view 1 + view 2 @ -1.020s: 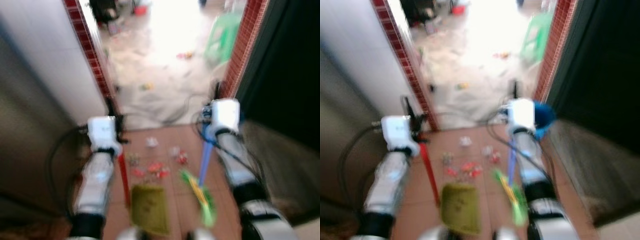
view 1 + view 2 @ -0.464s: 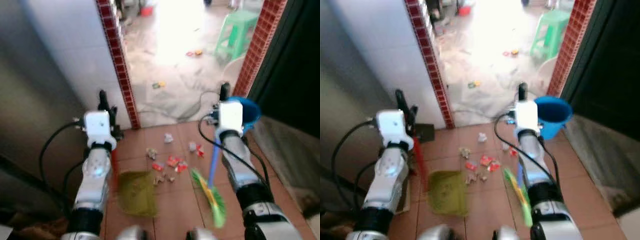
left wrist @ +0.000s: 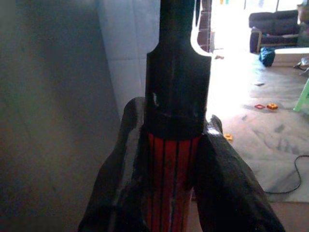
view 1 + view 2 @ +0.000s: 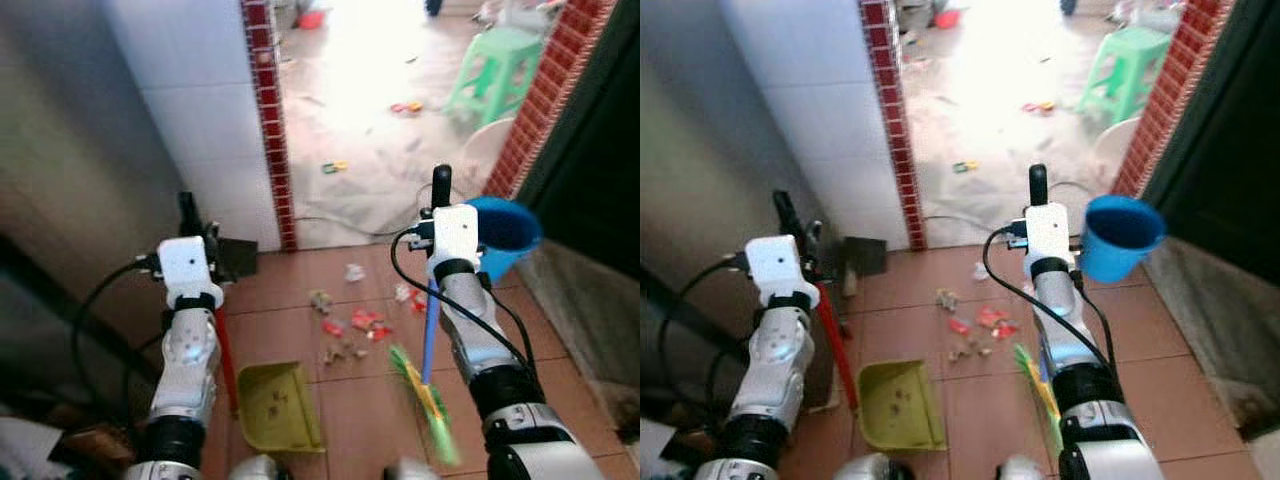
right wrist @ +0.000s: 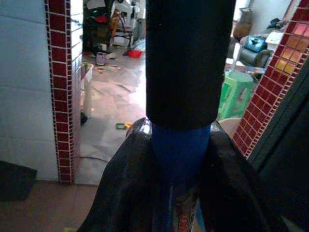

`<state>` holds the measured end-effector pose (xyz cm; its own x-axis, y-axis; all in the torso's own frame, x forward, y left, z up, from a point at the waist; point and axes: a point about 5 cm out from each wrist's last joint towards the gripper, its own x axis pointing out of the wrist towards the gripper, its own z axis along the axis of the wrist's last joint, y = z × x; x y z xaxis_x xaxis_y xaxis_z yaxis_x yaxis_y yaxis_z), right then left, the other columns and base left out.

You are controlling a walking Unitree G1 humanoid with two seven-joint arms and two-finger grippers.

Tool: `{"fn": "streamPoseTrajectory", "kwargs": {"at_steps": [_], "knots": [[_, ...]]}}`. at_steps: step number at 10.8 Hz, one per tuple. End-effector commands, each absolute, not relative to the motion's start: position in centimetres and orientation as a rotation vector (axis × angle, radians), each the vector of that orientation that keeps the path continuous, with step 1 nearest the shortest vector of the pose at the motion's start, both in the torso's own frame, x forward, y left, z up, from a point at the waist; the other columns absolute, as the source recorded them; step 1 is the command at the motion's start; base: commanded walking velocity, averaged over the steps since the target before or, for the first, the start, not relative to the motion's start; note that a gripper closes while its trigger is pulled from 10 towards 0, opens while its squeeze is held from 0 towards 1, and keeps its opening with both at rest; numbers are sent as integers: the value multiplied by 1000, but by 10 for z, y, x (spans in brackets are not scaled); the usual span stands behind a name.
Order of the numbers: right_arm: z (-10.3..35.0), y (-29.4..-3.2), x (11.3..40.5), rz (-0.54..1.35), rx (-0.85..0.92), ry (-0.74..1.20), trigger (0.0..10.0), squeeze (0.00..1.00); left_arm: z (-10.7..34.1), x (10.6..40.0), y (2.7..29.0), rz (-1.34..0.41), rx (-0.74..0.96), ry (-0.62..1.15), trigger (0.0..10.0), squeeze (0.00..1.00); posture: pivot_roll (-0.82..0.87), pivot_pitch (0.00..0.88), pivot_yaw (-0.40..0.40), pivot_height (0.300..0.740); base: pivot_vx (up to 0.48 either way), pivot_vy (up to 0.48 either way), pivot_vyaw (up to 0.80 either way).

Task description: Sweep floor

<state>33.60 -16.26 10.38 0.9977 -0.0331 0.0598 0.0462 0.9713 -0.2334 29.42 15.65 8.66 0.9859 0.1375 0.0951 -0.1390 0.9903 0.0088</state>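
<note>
My left gripper [image 3: 170,150] is shut on the red dustpan handle [image 4: 224,352], just below its black top end. The yellow-green dustpan [image 4: 278,405] rests on the terracotta tiles near my feet, with bits of dirt in it. The blue broom handle [image 4: 429,325] is held upright with my right gripper [image 5: 179,154] shut on it under its black cap. The broom's green bristles [image 4: 428,400] touch the floor to the right of the dustpan. Small red and pale litter [image 4: 352,322] lies scattered on the tiles ahead, between pan and broom.
A white tiled wall with a red brick edge [image 4: 268,110] stands at the left of a doorway; another brick pillar [image 4: 545,90] is on the right. A blue bucket [image 4: 506,235] sits beside my right arm. Beyond are a green stool [image 4: 498,65], a cable and more litter [image 4: 335,167].
The whole picture has shifted right and sharpened, so the camera moved. Both grippers keep their hold; dustpan and broom sit much as before beside the litter.
</note>
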Motion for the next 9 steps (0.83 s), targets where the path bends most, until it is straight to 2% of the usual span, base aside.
{"fn": "streamPoseTrajectory", "kwargs": {"at_steps": [1,3,4,5,9], "knots": [[119,-159,342,-37,-241,-119,10000,0,93,297,150,116,3,-135,10000,0,-110,0,64,740,0,0,0],[119,-156,341,-16,-254,-127,10000,0,87,294,146,96,-12,-120,10000,0,-109,0,67,740,0,0,0],[120,-155,341,-14,-256,-132,10000,0,88,294,147,104,-14,-129,10000,0,-108,0,67,740,0,0,800],[120,-155,341,-14,-255,-132,10000,0,88,295,149,111,-10,-136,10000,0,-111,0,68,740,442,0,731],[122,-153,342,0,-251,-136,10000,0,90,299,143,94,-4,-152,10000,0,-116,0,68,740,451,0,0]]}}
